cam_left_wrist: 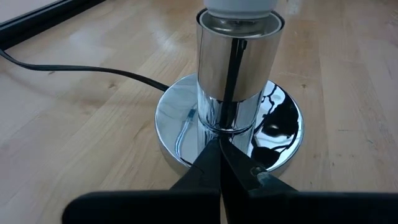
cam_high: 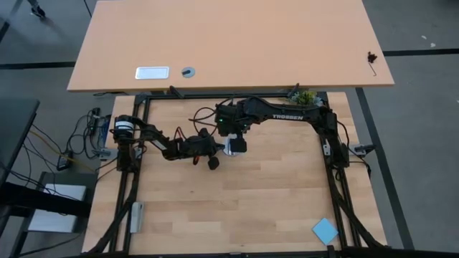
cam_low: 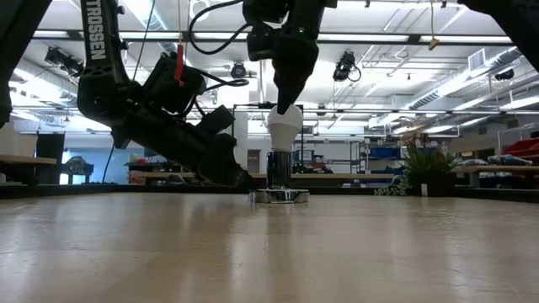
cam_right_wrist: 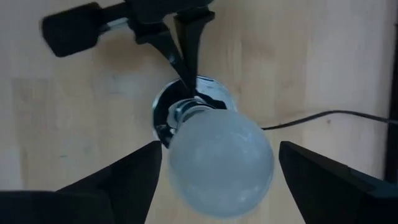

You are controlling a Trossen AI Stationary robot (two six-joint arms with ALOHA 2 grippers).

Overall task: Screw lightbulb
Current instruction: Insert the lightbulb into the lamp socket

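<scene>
While right gripper (cam_right_wrist: pixel 217 168) straddles lightbulb (cam_right_wrist: pixel 221 165) | left gripper (cam_left_wrist: pixel 219 163) rests shut fingertips against socket (cam_left_wrist: pixel 239 74)

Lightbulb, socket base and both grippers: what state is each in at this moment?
lightbulb: upright, seated in the socket base, not gripped.
socket base: standing upright on the table, black cord trailing off.
left gripper: shut, fingertips against the base's stem.
right gripper: open, fingers either side of the bulb, clear of it.

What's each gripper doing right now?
Left gripper: shut, fingertips against the socket base.
Right gripper: open, straddling the lightbulb, not gripping.
</scene>
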